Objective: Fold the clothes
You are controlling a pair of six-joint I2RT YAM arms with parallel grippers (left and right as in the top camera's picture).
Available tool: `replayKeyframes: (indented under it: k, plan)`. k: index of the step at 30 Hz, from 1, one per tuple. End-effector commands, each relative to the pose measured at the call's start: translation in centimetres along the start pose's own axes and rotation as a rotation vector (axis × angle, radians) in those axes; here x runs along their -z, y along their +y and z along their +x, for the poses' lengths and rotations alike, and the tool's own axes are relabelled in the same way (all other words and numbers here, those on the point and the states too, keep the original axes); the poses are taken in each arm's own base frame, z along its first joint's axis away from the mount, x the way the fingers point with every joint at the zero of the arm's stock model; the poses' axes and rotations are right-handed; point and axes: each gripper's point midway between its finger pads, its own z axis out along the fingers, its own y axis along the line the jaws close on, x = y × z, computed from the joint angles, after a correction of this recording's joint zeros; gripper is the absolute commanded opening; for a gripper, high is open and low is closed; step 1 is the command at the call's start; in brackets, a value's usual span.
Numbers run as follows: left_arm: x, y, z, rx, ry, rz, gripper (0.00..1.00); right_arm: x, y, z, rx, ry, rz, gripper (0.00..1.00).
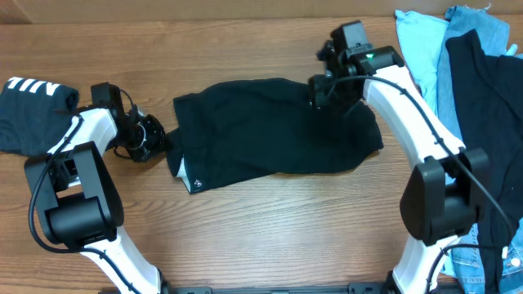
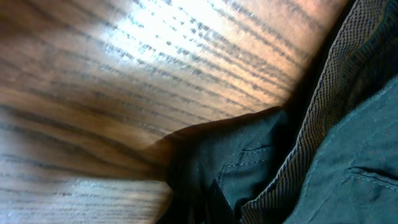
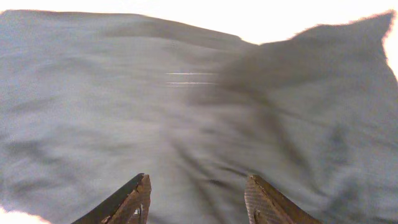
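Plain black cotton tee lies spread at the centre of the brown wood-grain table, small white mark at its lower-left corner. Left gripper sits at the tee's left edge, jaws clenched; the left wrist view shows a stitched hem close by, but whether cloth is caught cannot be told. Right gripper stands over the tee's upper-right part, fingers apart, nothing between them. Black garment with white stripes lies far left. Light-blue piece, denim-blue piece and another black garment are heaped far right.
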Motion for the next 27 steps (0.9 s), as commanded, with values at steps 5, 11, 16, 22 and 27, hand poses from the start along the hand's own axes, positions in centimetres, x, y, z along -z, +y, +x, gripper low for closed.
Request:
replayKeyframes:
  k: [5, 11, 16, 22, 27]
  plan:
    - [-0.6, 1.0, 0.5, -0.067, 0.036, -0.016, 0.04, -0.3, 16.9, 2.1, 0.268, -0.072, -0.156, 0.53]
    - [-0.5, 1.3, 1.0, -0.082, 0.058, -0.025, 0.04, -6.6, 17.6, 4.1, 0.29, -0.004, -0.077, 0.63]
    - [-0.5, 1.3, 1.1, -0.081, 0.059, -0.024, 0.04, -10.8, 17.5, 4.1, 0.29, 0.006, -0.088, 0.75]
    - [-0.5, 1.3, 0.9, -0.085, 0.052, -0.023, 0.04, -15.5, 16.4, 6.4, 0.279, 0.099, -0.083, 0.76]
    - [-0.5, 1.3, 0.8, -0.085, 0.051, -0.023, 0.04, -16.0, 15.8, 7.4, 0.273, 0.142, -0.068, 0.04]
